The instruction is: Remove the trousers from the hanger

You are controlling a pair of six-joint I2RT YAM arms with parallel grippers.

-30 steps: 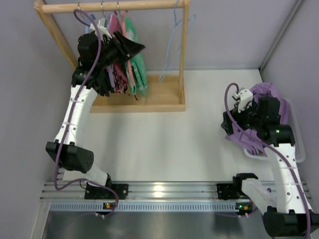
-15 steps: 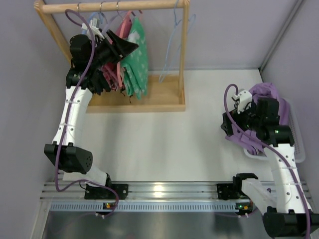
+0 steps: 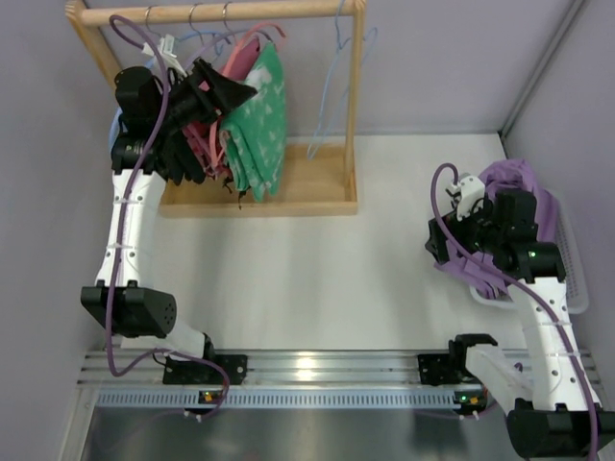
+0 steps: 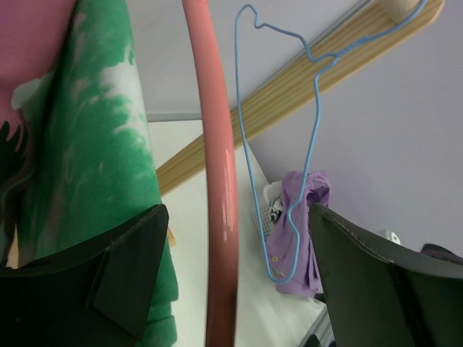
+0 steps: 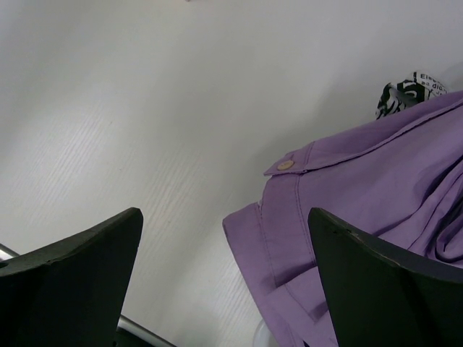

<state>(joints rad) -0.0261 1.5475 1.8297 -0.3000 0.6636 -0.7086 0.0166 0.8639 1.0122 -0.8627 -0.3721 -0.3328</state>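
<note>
Straddling the pink hanger (image 4: 217,181) beside green trousers (image 4: 94,144), left tool (image 4: 237,210) gapes, gripping nothing; right tool (image 5: 224,213) wide open, empty; lettering on printed cloth (image 5: 405,94) unreadable.

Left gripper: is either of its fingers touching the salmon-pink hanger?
Apart. The left wrist view shows the hanger running between the open fingers of the left gripper, with a clear gap on each side.

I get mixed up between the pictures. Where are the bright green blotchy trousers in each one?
Top external: the bright green blotchy fabric trousers hang upper left.
Left wrist: left edge, beside the salmon-pink plastic hanger.
Right wrist: not there.
Shared landmark: plain purple cloth, in all three.
</note>
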